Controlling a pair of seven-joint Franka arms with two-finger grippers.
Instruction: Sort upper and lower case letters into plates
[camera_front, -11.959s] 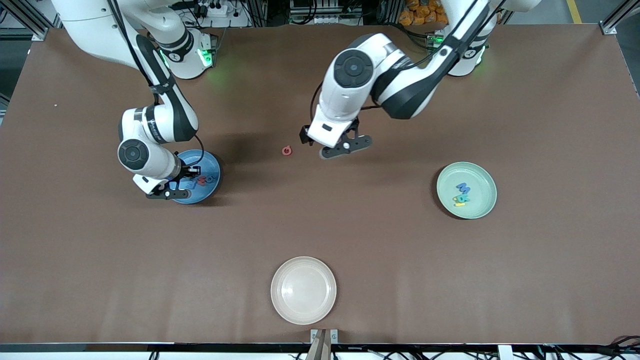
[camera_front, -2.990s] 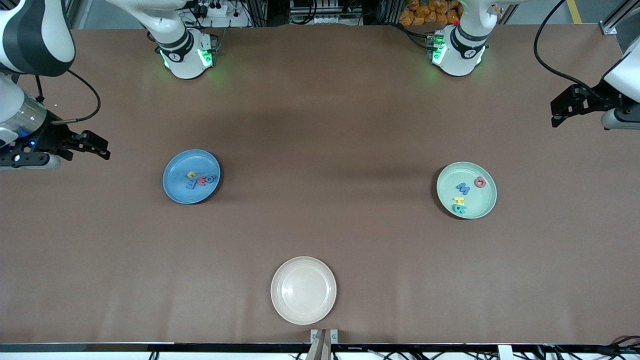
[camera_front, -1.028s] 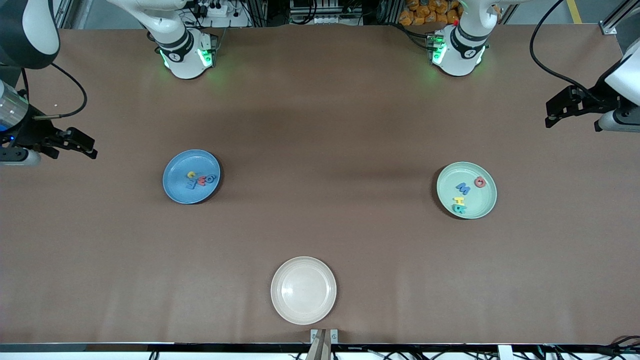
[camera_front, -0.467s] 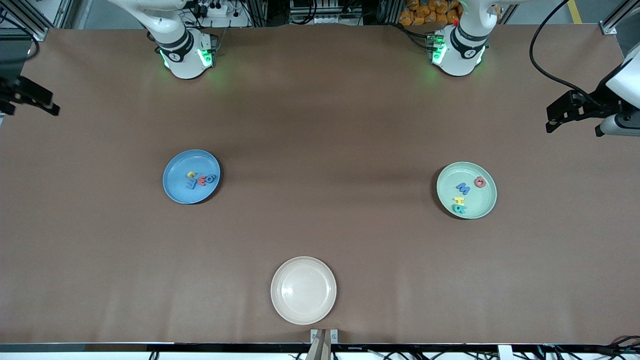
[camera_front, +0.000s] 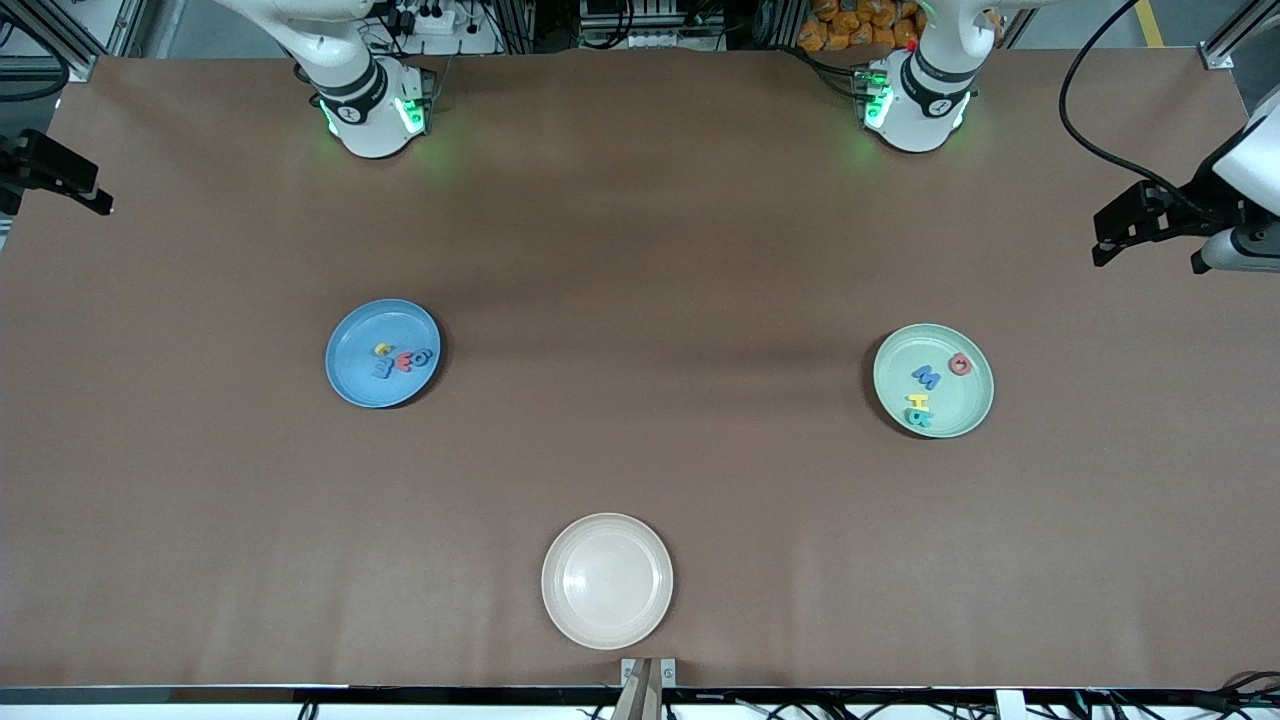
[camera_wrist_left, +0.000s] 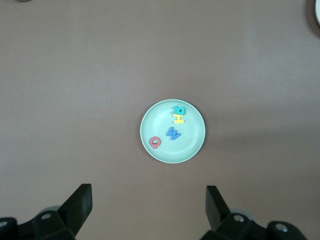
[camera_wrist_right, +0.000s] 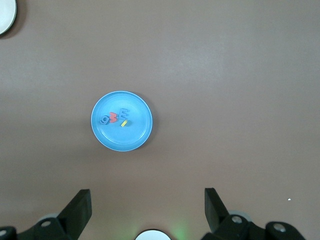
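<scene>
The brown table is mostly bare, with wide open room in its middle and along every edge. The blue plate lies toward the right arm's end, the green plate toward the left arm's end, both well in from the table's edges and well apart from each other. A cream plate lies nearest the front camera, just inside that edge, between the other two.

In the blue plate four letters lie flat in a tight cluster, near its centre: a yellow one, a blue one, a red one and a dark blue one, touching or nearly so. In the green plate four more lie flat: a blue W, a yellow H and a teal B in a line running toward the front camera, and a red ring-shaped letter apart from them near the rim.

The right gripper hangs high at the table's edge at its own end; its jaws are spread and hold nothing. The left gripper hangs high over its own end of the table, jaws spread and empty too.
</scene>
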